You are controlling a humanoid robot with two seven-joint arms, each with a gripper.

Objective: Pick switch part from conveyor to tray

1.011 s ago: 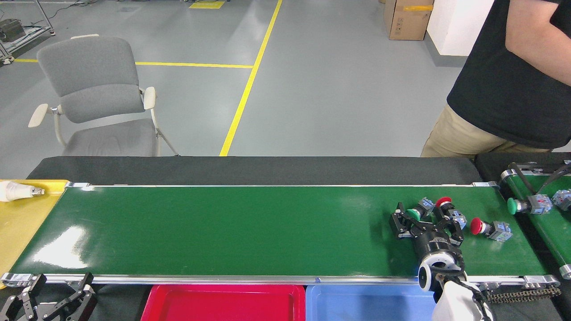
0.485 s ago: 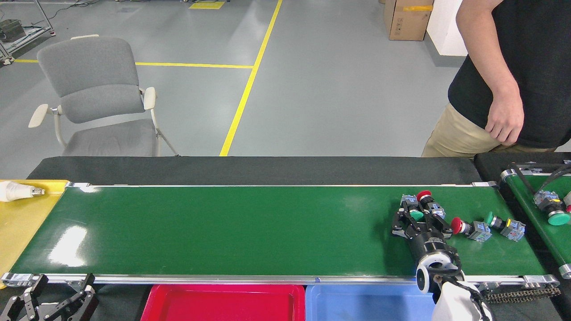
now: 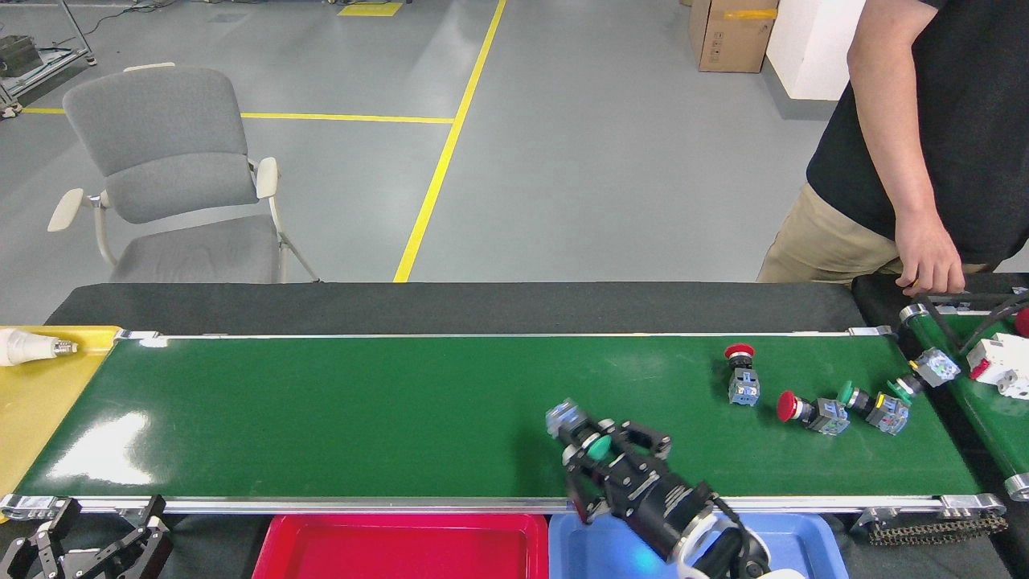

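Note:
My right gripper is shut on a green-capped switch part with a grey-blue base, held above the near side of the long green conveyor. It hangs close to the blue tray and the red tray, which sit below the front rail. Several more switch parts lie on the belt's right end: a red one, another red one and a green one. My left gripper rests open at the bottom left, below the rail.
A person stands at the right with a hand by the narrower belt, where a white part lies. A yellow surface with a bulb sits at left. A grey chair stands behind the table.
My right gripper closed on the green-capped switch part, lifted it and swung left toward the trays. The remaining parts rode leftward on the belt. The person's hand dropped toward the narrower belt.

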